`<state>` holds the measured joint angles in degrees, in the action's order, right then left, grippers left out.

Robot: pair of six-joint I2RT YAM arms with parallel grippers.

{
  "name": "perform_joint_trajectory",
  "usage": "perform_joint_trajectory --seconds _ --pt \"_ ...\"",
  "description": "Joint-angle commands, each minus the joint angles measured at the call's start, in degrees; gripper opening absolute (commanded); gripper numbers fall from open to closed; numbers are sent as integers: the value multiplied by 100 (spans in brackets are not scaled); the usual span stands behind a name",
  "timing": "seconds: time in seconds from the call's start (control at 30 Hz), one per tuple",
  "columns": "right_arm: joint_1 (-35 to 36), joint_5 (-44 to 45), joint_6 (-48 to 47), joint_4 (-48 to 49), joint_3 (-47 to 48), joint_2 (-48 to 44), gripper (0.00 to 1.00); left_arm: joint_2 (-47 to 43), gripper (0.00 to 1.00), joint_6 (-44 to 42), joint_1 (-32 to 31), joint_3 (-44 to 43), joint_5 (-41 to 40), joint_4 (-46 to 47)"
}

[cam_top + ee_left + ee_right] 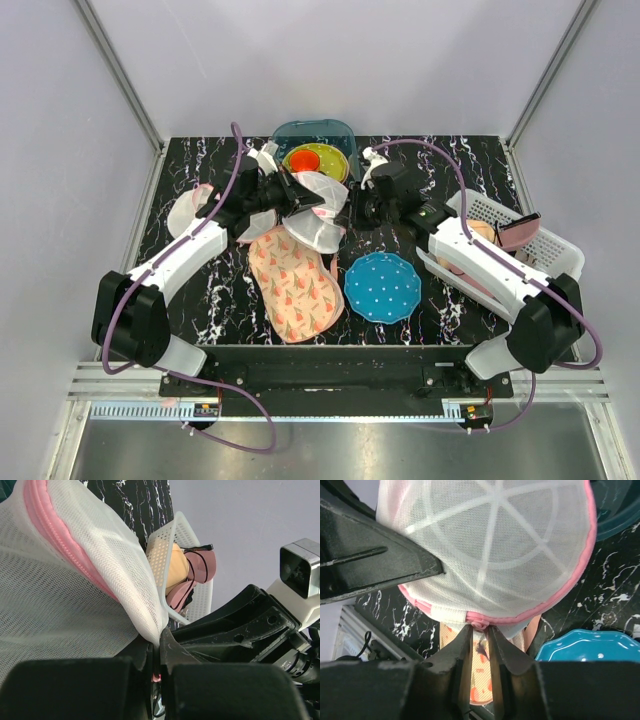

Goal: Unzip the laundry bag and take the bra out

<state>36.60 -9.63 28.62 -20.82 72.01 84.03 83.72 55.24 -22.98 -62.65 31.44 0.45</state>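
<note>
The laundry bag (312, 218) is a white mesh clamshell with pink zip trim, held up off the table between both arms. My left gripper (284, 196) is shut on a pinch of its mesh (150, 622) at the edge of the bag (70, 610). In the right wrist view the bag's dome (490, 540) fills the top. My right gripper (480, 629) stands narrowly open just below the rim, its tips on either side of the pink zip pull (480, 623). The bra is hidden.
A pink floral fabric piece (295, 282) lies under the bag, with a blue white-dotted round plate (382, 286) beside it. A white basket (545, 250) with peach and pink cloth stands at the right. A teal rectangular tub sits at the back.
</note>
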Motion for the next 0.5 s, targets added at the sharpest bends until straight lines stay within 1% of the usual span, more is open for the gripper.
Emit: perform_joint_trajectory --seconds 0.0,0.03,0.1,0.13,0.23,0.3,0.4,0.47 --pt "5 776 -181 -43 130 -228 25 -365 0 -128 -22 -318 3 307" --pt "-30 1196 -251 -115 86 -281 25 -365 0 -145 -22 -326 2 281" --pt "-100 1532 -304 -308 -19 -404 24 -374 0 -154 -22 -335 20 272" --pt "-126 1551 -305 -335 -46 -440 24 -366 0 -154 -22 -344 37 272" --pt "-171 1403 -296 -344 -108 -598 27 -365 0 -137 -22 -309 73 385" --pt "-171 1149 -287 -221 -143 -677 27 -357 0 -110 -22 -283 73 430" --pt "-179 1033 -261 -168 -117 -739 28 -374 0 -84 -22 -265 99 456" --pt "-171 998 -278 -124 -73 -774 30 -374 0 -84 -22 -256 108 456"
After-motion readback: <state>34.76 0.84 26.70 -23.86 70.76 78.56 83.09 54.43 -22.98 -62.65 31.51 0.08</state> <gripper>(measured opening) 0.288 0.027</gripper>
